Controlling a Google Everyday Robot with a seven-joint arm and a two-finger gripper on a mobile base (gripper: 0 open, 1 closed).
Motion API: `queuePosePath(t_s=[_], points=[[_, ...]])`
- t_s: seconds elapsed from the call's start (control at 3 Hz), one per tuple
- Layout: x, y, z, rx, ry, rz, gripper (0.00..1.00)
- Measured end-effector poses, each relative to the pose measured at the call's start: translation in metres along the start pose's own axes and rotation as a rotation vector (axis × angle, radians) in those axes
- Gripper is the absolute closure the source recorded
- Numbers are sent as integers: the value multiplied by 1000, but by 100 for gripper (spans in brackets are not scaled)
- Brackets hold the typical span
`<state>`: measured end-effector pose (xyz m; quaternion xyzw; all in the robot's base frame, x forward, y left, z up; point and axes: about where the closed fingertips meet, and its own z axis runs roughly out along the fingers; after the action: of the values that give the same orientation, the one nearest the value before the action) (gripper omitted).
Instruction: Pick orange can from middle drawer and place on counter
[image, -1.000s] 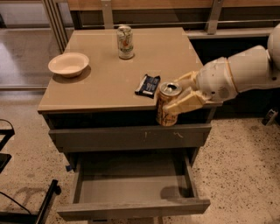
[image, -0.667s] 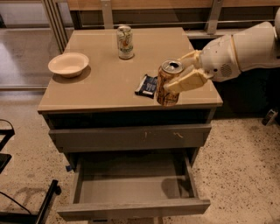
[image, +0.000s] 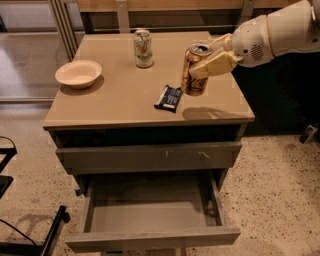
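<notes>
The orange can (image: 194, 75) hangs upright in my gripper (image: 204, 64), a little above the right part of the tan counter (image: 125, 100). The gripper's cream fingers (image: 216, 62) are shut on the can's upper half, and the white arm comes in from the upper right. The can casts a shadow on the counter near the right front edge. The middle drawer (image: 152, 215) stands pulled open below, grey inside, with nothing showing in it.
A pale green-and-white can (image: 143, 48) stands at the counter's back. A cream bowl (image: 78, 73) sits at the left. A dark snack packet (image: 169, 97) lies just left of the held can. The upper drawer front (image: 150, 157) with orange scratches is shut.
The gripper has carried the orange can up from beside the counter's front right edge and back over the counter top. Nothing else moved.
</notes>
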<state>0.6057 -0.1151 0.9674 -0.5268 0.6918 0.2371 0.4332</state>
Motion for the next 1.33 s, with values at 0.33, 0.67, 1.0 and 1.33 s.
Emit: queuePosePath(t_s=[0.33,0.67,1.0,1.33], points=[[11,-23,-4,32,10,58,100],[30,-37,-4,56,25,119,100],[43,-40,0,60,32,143,100],[74,-35,35,39,45,132,100]])
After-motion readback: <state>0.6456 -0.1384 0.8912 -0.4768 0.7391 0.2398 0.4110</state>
